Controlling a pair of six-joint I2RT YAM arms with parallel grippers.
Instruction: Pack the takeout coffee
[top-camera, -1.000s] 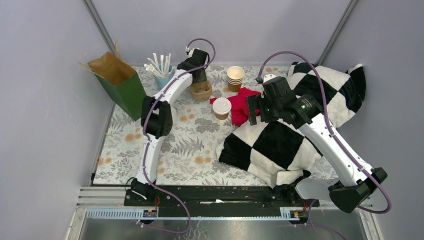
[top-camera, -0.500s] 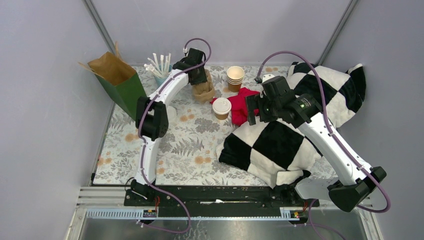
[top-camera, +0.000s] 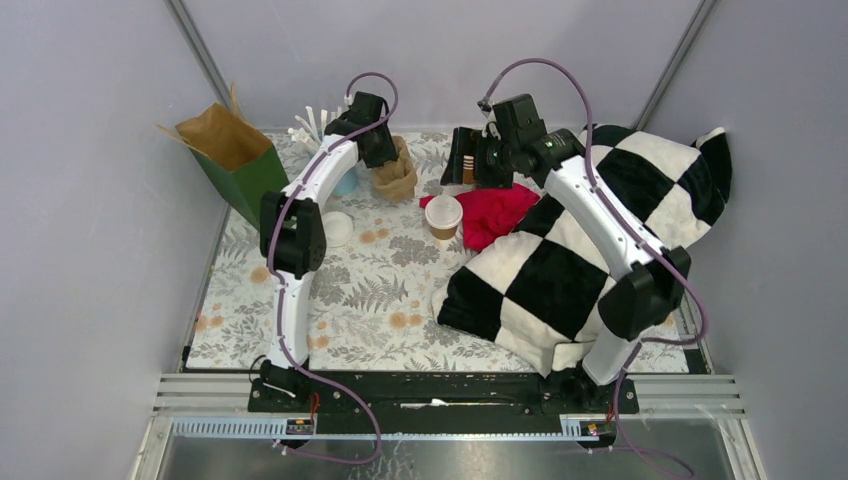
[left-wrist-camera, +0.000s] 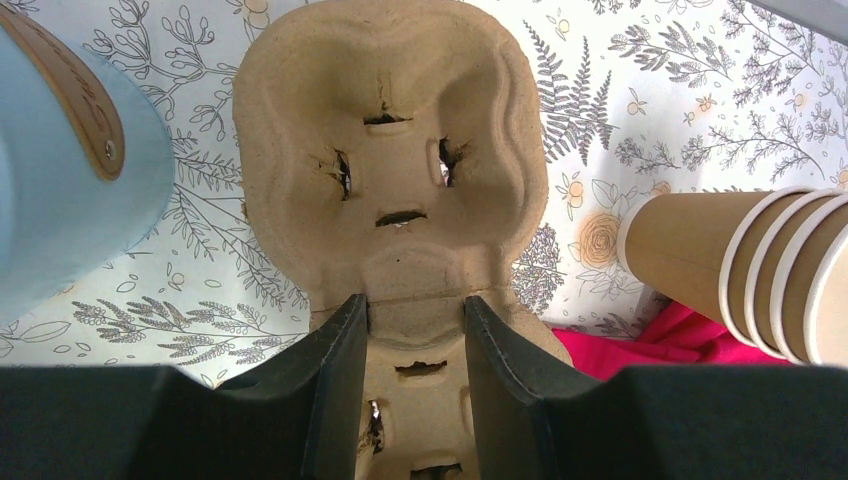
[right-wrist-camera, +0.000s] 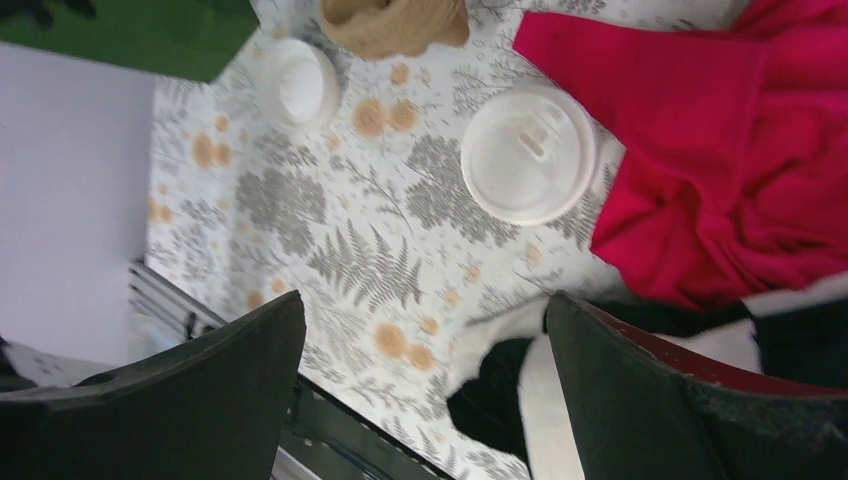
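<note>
The takeout coffee (top-camera: 443, 215), a brown paper cup with a white lid (right-wrist-camera: 528, 152), stands on the flowered mat beside a red cloth (top-camera: 495, 210). My left gripper (top-camera: 383, 158) is shut on the middle rib of a brown pulp cup carrier (left-wrist-camera: 390, 130), its fingers (left-wrist-camera: 335, 380) pressed on either side. The carrier (top-camera: 396, 178) hangs at the back, left of the coffee. My right gripper (top-camera: 462, 160) is open and empty, up at the back over the stack of lidless cups. In the right wrist view the right gripper (right-wrist-camera: 425, 305) looks down with the coffee ahead of it.
A green paper bag (top-camera: 238, 165) stands open at the back left. A blue cup (left-wrist-camera: 60, 180) of straws is next to the carrier. A loose white lid (top-camera: 337, 228) lies on the mat. The stacked cups (left-wrist-camera: 740, 270) lie right of the carrier. A black-and-white checked blanket (top-camera: 560, 280) covers the right side.
The right arm has swung from above the blanket to the back, over the cup stack. The left gripper has carried the carrier a little left.
</note>
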